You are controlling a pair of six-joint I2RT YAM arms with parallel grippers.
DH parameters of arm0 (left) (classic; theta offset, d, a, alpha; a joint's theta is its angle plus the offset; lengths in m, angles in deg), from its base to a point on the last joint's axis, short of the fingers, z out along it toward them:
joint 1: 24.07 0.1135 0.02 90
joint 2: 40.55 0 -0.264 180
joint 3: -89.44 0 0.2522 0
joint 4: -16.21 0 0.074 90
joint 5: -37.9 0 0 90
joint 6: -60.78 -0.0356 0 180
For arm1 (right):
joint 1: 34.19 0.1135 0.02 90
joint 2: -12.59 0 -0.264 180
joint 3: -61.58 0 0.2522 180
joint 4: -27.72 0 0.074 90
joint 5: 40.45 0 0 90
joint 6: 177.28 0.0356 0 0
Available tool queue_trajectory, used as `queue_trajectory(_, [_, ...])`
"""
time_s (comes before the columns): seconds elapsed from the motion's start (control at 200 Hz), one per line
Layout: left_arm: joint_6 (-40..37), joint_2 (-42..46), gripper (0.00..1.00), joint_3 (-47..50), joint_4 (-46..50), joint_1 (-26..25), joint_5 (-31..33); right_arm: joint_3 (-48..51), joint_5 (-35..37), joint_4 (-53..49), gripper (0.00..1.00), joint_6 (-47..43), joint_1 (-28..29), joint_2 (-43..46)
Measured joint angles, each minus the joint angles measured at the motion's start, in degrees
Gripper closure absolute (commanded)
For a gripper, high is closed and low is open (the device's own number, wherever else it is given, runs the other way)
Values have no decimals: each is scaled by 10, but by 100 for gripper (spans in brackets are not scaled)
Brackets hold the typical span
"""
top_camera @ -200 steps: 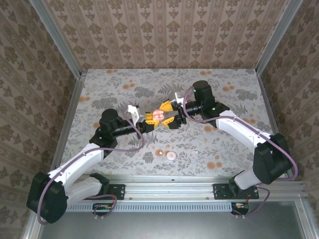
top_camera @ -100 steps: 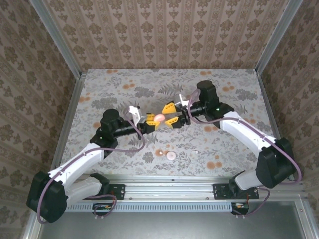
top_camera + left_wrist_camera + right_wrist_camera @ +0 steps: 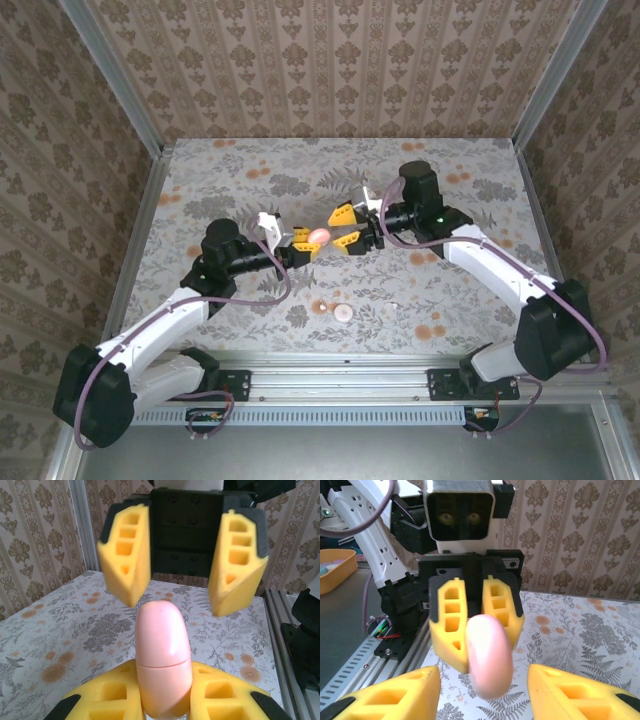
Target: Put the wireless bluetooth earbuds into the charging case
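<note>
The charging case (image 3: pixel 162 665) is a smooth salmon-pink oval with a fine seam across it and its lid closed. My left gripper (image 3: pixel 162 700) is shut on its lower half and holds it above the middle of the table (image 3: pixel 320 236). My right gripper (image 3: pixel 484 672) faces it head-on and is open. Its yellow fingers (image 3: pixel 125 555) stand on either side of the case's tip, with a gap on each side. One pale pinkish-white round disc lies on the table nearer the arm bases, away from both grippers.
The flowered tablecloth (image 3: pixel 250 180) with printed orange spots covers the table, with patterned walls on three sides. A metal rail (image 3: pixel 340 375) runs along the near edge. An orange tray (image 3: pixel 335 567) sits off the table behind the left arm.
My right gripper's jaws have narrowed and it has shifted slightly to the right. The left gripper still holds the case in almost the same spot.
</note>
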Motion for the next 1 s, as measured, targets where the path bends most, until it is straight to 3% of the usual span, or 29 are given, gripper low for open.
queue_trajectory(0.285, [0, 0, 98, 0, 0, 0, -1, -37, -11, -42, 64, -26, 20, -37])
queue_trajectory(0.445, [0, 0, 98, 0, 2, -1, -7, -44, -15, -60, 80, -50, 20, -40])
queue_trajectory(0.56, [0, 0, 95, 0, 6, -1, -9, -46, -15, -74, 83, -60, 19, -40])
queue_trajectory(0.78, [-3, -1, 66, 0, 11, -3, 0, -49, -2, -94, 82, -71, 16, -39])
queue_trajectory(0.95, [-6, -4, 38, 0, 15, -3, 52, -55, 35, -170, 82, -82, -7, -39])
queue_trajectory(1.0, [-2, -4, 36, 0, 18, -3, 70, -59, 51, -200, 82, -86, -16, -40])
